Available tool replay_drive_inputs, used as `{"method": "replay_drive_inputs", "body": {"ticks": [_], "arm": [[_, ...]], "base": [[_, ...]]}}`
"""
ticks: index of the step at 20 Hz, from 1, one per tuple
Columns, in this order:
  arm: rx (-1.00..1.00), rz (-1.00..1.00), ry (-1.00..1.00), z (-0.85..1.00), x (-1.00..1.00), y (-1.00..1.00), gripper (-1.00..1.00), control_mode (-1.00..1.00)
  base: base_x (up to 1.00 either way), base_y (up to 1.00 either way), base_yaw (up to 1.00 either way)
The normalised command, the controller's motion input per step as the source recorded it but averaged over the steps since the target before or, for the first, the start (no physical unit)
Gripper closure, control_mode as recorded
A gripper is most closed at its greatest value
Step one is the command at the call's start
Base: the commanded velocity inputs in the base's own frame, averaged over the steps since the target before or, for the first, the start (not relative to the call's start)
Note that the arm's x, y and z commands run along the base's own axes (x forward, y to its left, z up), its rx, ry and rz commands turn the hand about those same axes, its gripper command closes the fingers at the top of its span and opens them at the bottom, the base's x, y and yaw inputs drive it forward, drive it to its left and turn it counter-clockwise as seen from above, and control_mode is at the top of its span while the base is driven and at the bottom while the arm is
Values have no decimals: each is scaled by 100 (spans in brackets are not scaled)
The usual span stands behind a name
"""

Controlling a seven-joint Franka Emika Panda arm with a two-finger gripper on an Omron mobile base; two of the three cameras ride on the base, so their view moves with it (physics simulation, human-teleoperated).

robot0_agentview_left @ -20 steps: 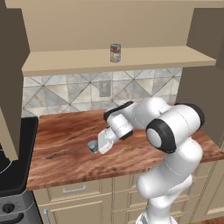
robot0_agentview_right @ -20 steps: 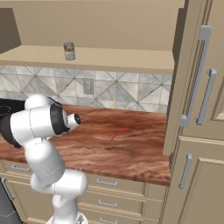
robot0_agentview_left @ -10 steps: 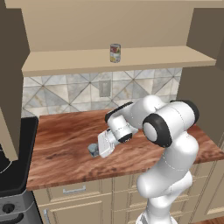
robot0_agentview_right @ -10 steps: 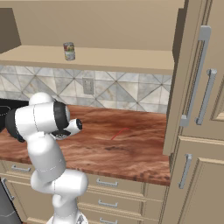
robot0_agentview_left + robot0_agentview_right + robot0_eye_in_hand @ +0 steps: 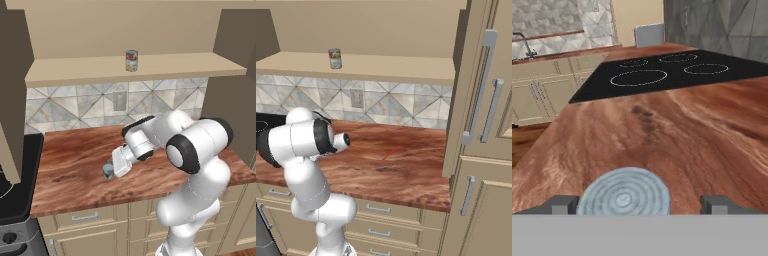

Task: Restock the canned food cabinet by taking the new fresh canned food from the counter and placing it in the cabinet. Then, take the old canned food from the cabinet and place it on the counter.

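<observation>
Old can [image 5: 624,195] stands upright, long axis vertical, on the counter [image 5: 75,170] near its front edge, between the spread fingertips of the gripper [image 5: 637,204], neither tip visibly touching it.

Tin [image 5: 131,60] in cabinet [image 5: 165,66], can [image 5: 108,171] on counter [image 5: 75,165]

Black cooktop [image 5: 677,70] (four rings), tiled backsplash [image 5: 90,107], wall outlet [image 5: 119,101].

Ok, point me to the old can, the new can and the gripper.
old can [image 5: 624,195], hand view, on its ribbed silver top.
new can [image 5: 131,60], left base view, on its label, on the cabinet shelf.
gripper [image 5: 639,202], hand view, midway between the tips either side of the old can.
</observation>
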Motion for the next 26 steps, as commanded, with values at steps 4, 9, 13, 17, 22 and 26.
{"method": "replay_drive_inputs", "body": {"ticks": [4, 9, 13, 17, 22, 26], "arm": [[1, 0, 0, 54, -27, -2, -100, -100], [0, -1, -4, 92, -80, -4, -100, -100], [0, -5, -7, 100, -100, -9, -100, -100], [0, -7, -6, 99, -100, -14, -100, -100], [0, -5, 0, 81, -100, -15, -100, -100], [0, -5, 0, 74, -100, -20, -100, -100]], "base": [[0, 0, 0], [0, 0, 0], [0, 0, 0], [0, 0, 0], [0, 0, 0], [0, 0, 0]]}}
